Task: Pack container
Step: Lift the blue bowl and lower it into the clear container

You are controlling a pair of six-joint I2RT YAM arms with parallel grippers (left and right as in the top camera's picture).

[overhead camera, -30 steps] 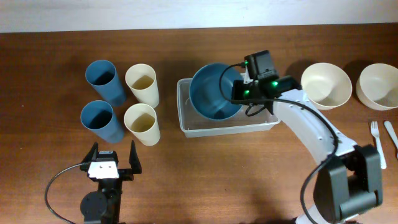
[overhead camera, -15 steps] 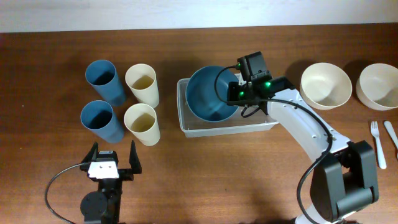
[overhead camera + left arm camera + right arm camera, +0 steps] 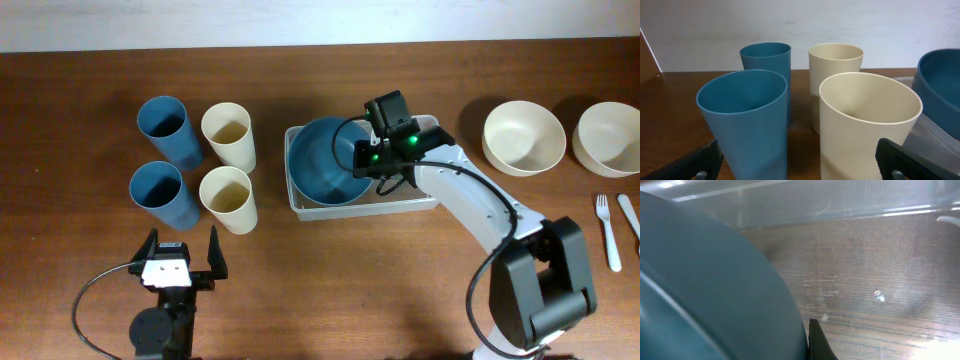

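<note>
Now the bowl [image 3: 320, 165] sits further left than a moment ago, over the left end of the container [image 3: 425, 203] at mid-table. The right gripper [image 3: 360, 160] is clamped tight and seems to pinch the bowl's right rim. The left gripper [image 3: 182, 250] — jaws wide, holding nothing — rests near the cups [image 3: 228, 195].

Robot lab or test bench, staged as dining setup. Right arm [image 3: 480, 205] and left arm [image 3: 165, 325], black-and-white machines, stand at near edge of brown wooden surface [image 3: 330, 290]. Green indicator lights [image 3: 373, 155] glow on right arm's wrist. Plain white wall [image 3: 800, 25] at far side. Plastic tableware sorted in tidy groups: blue cups [image 3: 165, 130] and cream cups [image 3: 228, 135] left, blue bowl [image 3: 320, 165] and clear container [image 3: 330, 208] centre, cream bowls [image 3: 520, 137] and fork [image 3: 606, 232] right.
</note>
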